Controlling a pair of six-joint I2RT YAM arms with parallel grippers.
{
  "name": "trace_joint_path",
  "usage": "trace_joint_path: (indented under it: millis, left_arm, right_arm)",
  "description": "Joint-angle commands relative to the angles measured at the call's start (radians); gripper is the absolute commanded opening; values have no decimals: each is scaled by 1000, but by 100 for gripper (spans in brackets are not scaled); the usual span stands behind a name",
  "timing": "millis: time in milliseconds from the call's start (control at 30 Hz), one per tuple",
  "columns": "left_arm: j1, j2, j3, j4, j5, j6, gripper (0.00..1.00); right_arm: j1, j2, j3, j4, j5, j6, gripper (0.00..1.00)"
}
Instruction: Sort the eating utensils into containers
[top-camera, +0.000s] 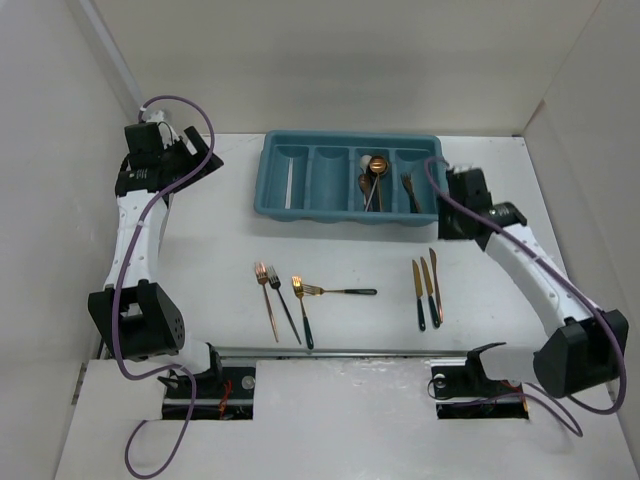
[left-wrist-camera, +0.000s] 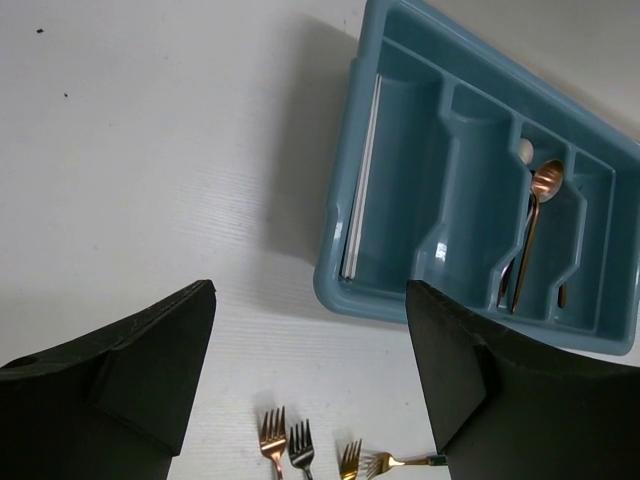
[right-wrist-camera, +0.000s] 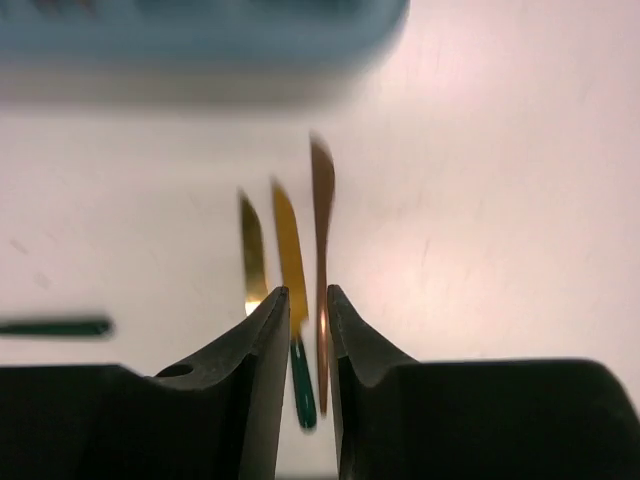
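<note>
Progress: partly done, in my judgement less than half. The tray holds a few pieces. Counting from its left end, the first compartment carries a pale slim piece whose kind I cannot tell. The second appears empty. The third holds a copper spoon with at least one more handle beside it. The fourth holds a single fork.

Outstanding: seven utensils lie unsorted on the counter, all on the near side of the tray. Four forks lie below its left half, one of them turned sideways. Three knives lie side by side below its right end.

My left jaws are spread wide and hold nothing. They hang off the tray's left end, well apart from any utensil. My right jaws are drawn almost together with only a thin slit between them, and pinch nothing that I can see. They sit just beside the tray's right end, above the knives.

Markings: none found. No brand, label or legible writing appears on the tray, the utensils or the counter.
</note>
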Motion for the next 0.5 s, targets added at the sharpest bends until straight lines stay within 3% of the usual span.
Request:
trace_joint_path:
  millis: [0, 100, 467]
  left_arm:
    - [1, -31, 8, 24, 29, 11, 73]
    - [1, -22, 17, 24, 47, 1, 73]
    - [1, -59, 8, 24, 35, 11, 73]
  right_arm:
    - [4, -26, -209, -103, -58, 176, 27]
    - [4, -37, -297, -89, -68, 208, 28]
    - [-5, 94, -376, 32, -79, 178, 35]
